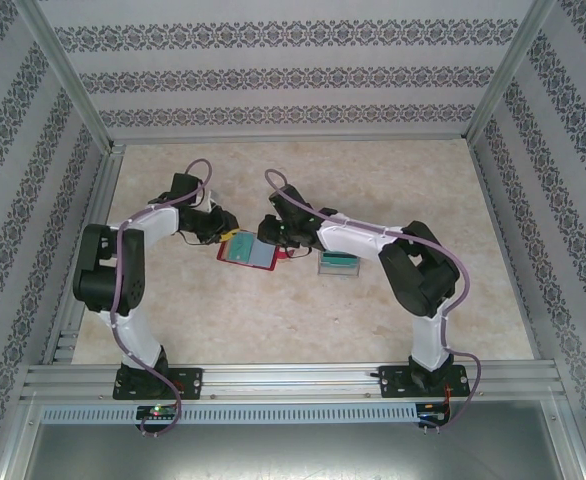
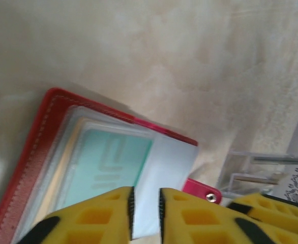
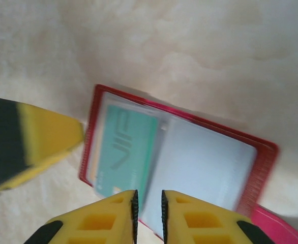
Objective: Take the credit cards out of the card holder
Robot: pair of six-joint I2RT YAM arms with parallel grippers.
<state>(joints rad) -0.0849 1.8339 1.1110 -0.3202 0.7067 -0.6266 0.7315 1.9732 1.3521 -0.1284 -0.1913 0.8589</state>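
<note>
**Q:** What is shown from the top?
**A:** The holder (image 1: 245, 250) is seen open on the table (image 1: 373, 180), between the left gripper (image 1: 223, 233) and the right gripper (image 1: 271, 236), each set at one of its edges. A clear box (image 1: 338, 263) is seen just beside the right arm, apart from the holder.

**Q:** And from the left wrist?
**A:** The left gripper (image 2: 145, 208) is slightly open above the holder's clear pocket leaf. A teal card (image 2: 111, 162) is seen inside a pocket, and a red tab (image 2: 202, 189) is seen beyond it.

**Q:** And from the right wrist?
**A:** The right gripper (image 3: 148, 213) is likewise slightly open above the holder. The teal card is kept in one half, while the other half's pocket is seen pale.
</note>
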